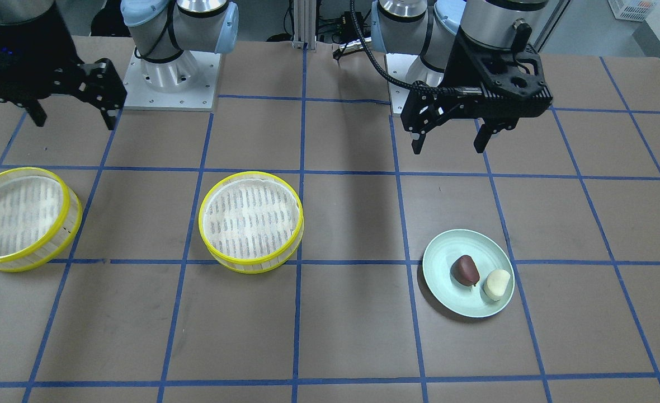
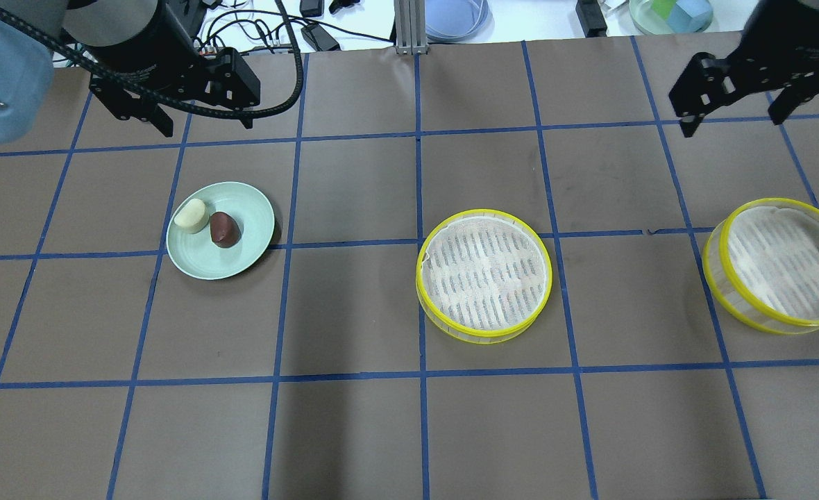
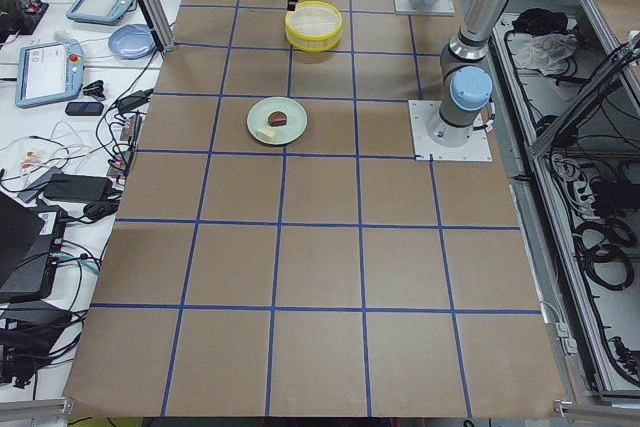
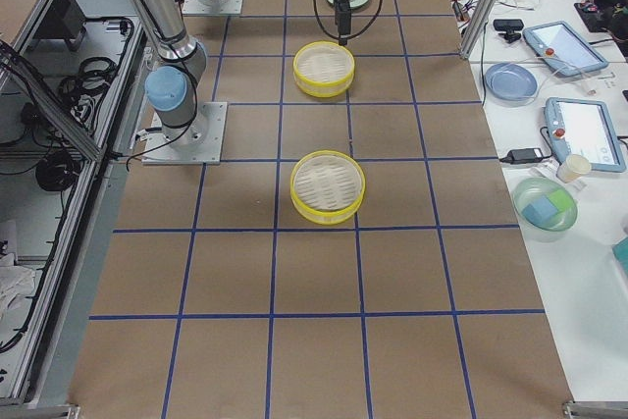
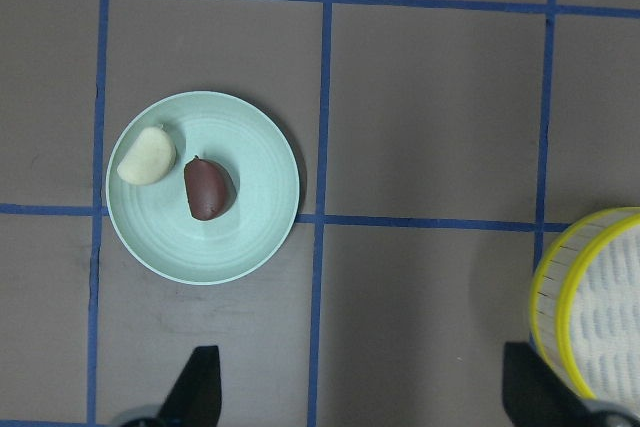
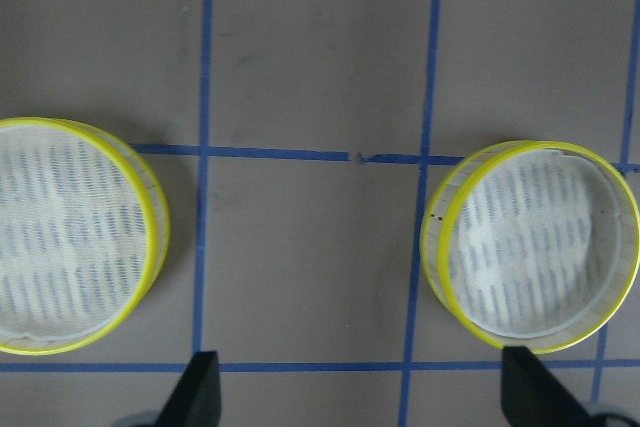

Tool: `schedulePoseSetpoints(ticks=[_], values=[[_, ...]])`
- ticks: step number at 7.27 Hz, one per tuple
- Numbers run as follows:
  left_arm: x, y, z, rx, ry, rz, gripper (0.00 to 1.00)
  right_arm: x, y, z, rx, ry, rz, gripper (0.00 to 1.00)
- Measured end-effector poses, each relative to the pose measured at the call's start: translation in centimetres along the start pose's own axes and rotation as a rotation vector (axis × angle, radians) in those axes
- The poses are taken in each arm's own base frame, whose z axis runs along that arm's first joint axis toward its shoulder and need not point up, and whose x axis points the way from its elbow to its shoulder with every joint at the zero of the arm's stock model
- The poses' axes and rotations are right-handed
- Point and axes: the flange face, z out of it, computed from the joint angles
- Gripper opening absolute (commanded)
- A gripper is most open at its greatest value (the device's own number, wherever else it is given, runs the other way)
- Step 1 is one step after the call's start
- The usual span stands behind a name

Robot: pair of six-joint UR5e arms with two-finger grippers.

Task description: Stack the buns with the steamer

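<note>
— Seeing the brown bun [image 1: 466,270] and the white bun [image 1: 498,284] close together on the green plate [image 1: 447,246]; neither in a steamer tray yet.
— Noting the left gripper [image 1: 448,143] spread wide and empty, high behind the plate. Same for the right gripper [image 2: 732,118], above the outer tray [image 2: 784,267].
— Risky pinching one glossy lump: could squirt free, or knock its neighbour off the plate.
— Likewise easy to seat the outer tray crooked on the middle tray [image 2: 484,271], squashing a bun.

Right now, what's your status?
Left gripper open, empty; right gripper open, empty. Brown bun and white bun on green plate. Centre tray, end tray empty, unstacked. No obstruction seen.
</note>
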Motion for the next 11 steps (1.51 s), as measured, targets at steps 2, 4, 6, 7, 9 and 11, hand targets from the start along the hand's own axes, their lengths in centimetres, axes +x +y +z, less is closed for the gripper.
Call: schedulePoseSetpoints(ticks=[2, 4, 6, 7, 9, 11], values=[[-7.3, -3.2, 5.0, -0.064, -0.01, 0.07, 1.0, 11.9, -0.9, 4.9, -0.069, -0.025, 0.045, 1.0], [-11.9, -5.5, 13.3, -0.099, -0.026, 0.099, 1.0, 20.5, -3.0, 11.8, -0.087, -0.036, 0.012, 1.0], [-13.8, -6.6, 20.3, -0.147, -0.04, 0.095, 0.99, 26.0, -4.4, 18.9, -0.097, -0.047, -0.025, 0.99], [-14.1, -6.9, 22.8, -0.174, -0.037, 0.093, 0.97, 28.1, -4.7, 23.0, -0.106, -0.063, -0.044, 0.98], [-14.6, -7.4, 26.6, -0.207, -0.03, 0.089, 0.97, 29.7, -3.5, 30.9, -0.139, -0.091, -0.054, 0.83], [-16.1, -7.3, 29.4, -0.222, -0.021, 0.068, 0.98, 29.7, -1.4, 34.4, -0.181, -0.089, -0.047, 0.55]])
